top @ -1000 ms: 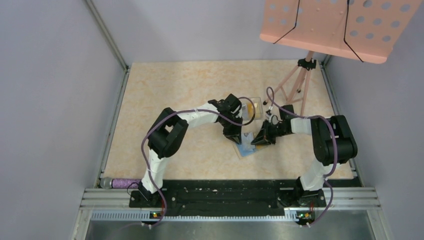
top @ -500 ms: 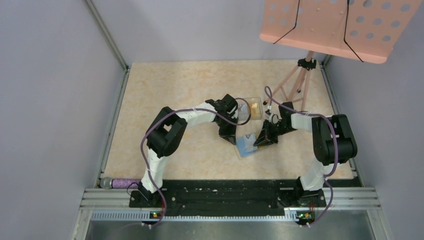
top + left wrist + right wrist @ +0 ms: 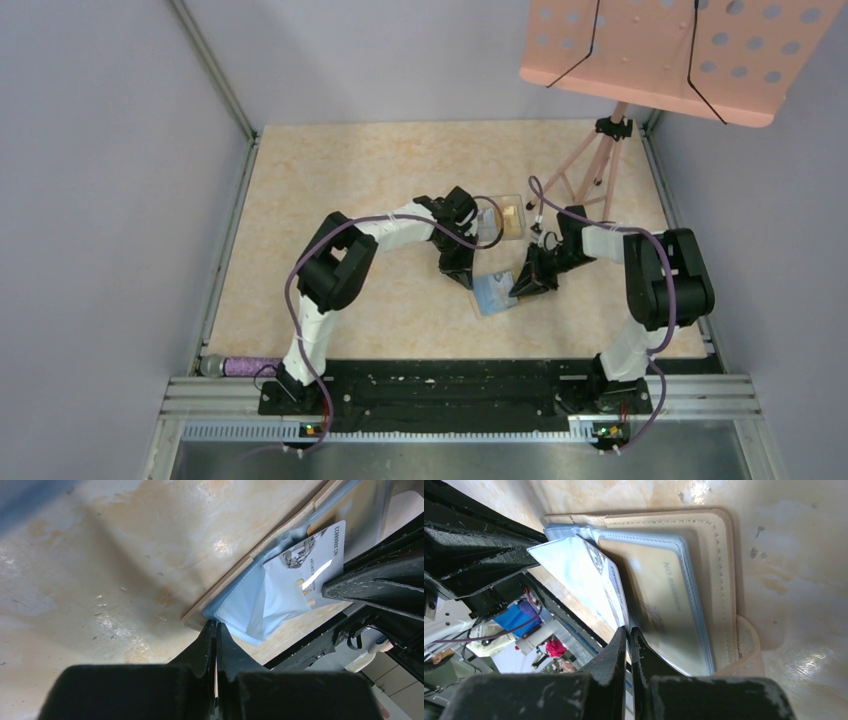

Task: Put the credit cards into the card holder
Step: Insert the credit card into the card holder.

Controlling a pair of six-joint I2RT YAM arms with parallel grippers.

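Note:
The tan card holder (image 3: 491,295) lies open on the table, its blue-grey lining up. My left gripper (image 3: 466,279) is shut on the corner of its blue lining sleeve (image 3: 240,610), its tips (image 3: 216,626) at the wallet's edge. My right gripper (image 3: 518,289) is shut on a silvery-grey credit card (image 3: 583,575) and holds it tilted into the open card holder (image 3: 719,575); the gripper (image 3: 628,630) grips its near edge. The same card (image 3: 312,562) shows in the left wrist view. A second card (image 3: 664,597) lies in a clear sleeve.
A clear tray (image 3: 486,231) with a yellow-orange card (image 3: 511,214) stands just behind the card holder. A pink music stand (image 3: 670,50) on a tripod (image 3: 593,165) fills the back right. A purple object (image 3: 240,366) lies at the front left rail.
Both grippers have shifted slightly at the card holder; the left wrist moved a little left and the right gripper edged down with the card. Both stay shut.

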